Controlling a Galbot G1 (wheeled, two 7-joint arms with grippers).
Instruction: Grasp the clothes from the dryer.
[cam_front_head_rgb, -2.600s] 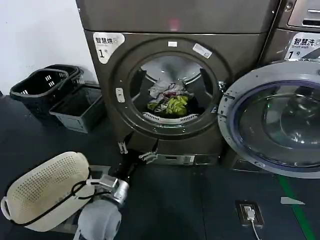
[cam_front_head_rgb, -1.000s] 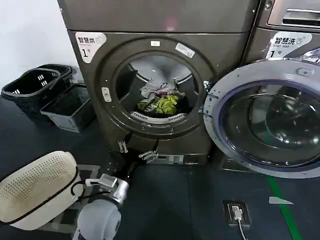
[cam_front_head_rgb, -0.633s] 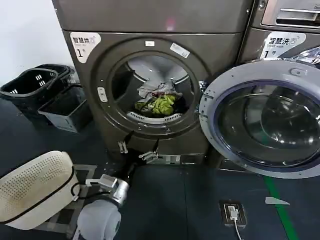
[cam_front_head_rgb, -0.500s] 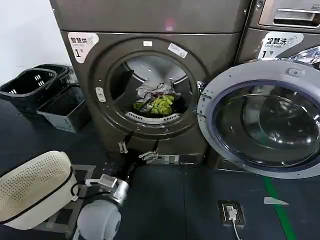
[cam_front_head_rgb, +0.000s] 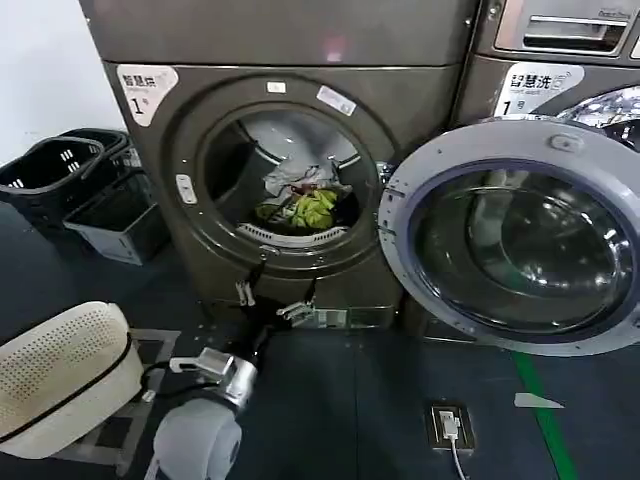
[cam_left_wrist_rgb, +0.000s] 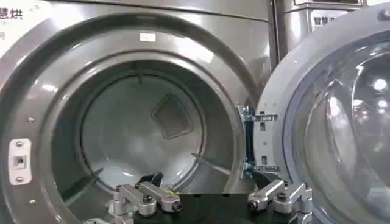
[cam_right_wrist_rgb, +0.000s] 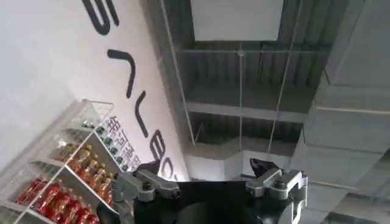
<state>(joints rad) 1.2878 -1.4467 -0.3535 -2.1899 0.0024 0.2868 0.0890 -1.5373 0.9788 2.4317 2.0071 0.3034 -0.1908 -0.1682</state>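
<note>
The dryer (cam_front_head_rgb: 300, 60) is a bronze-grey front loader with a white "1" sticker (cam_front_head_rgb: 145, 85). Its round porthole stands open. The clothes (cam_front_head_rgb: 300, 203) lie in a small heap on the drum floor, yellow-green in front, grey-white behind, with a bit of red. My left gripper (cam_front_head_rgb: 270, 303) hangs open and empty in front of the dryer, just below the porthole rim and short of the heap. In the left wrist view the left gripper (cam_left_wrist_rgb: 205, 176) faces the ribbed drum (cam_left_wrist_rgb: 158, 128). My right gripper (cam_right_wrist_rgb: 204, 165) is open, empty, and pointed up at a ceiling.
A silver-rimmed round glass door (cam_front_head_rgb: 510, 235) stands open right of the porthole. Black baskets (cam_front_head_rgb: 60, 165) and a grey one (cam_front_head_rgb: 110, 215) sit on the floor at the left. A cream perforated basket (cam_front_head_rgb: 60, 375) is beside my left arm. A floor socket (cam_front_head_rgb: 445, 425) lies at the right.
In the head view the dryer, baskets and open door have slid leftward. The left gripper keeps its place below the porthole, still open. The clothes have not moved in the drum.
</note>
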